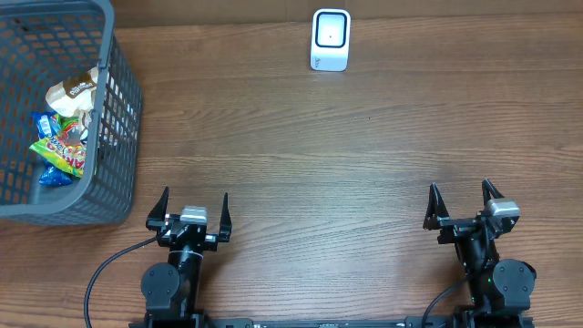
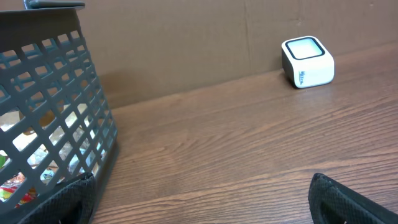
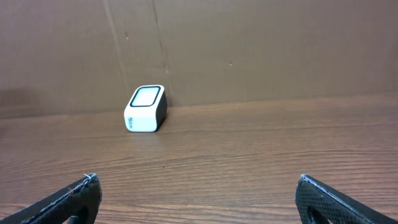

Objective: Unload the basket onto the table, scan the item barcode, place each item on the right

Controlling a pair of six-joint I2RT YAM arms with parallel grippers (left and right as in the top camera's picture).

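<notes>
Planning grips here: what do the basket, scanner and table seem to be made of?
Basket: looks like grey moulded plastic, matte, with an open lattice wall. Scanner: probably smooth white plastic, dark side, pale window on top. Table: wood-grain surface, low sheen; wood or laminate, cannot tell.

Grey lattice basket (image 1: 120,137), white scanner (image 1: 330,41), wood-grain table (image 1: 319,173)

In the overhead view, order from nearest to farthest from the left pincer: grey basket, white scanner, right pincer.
1. Grey basket, beside the left pincer, on its left.
2. White scanner, at the far edge.
3. Right pincer, on the right side.
</notes>
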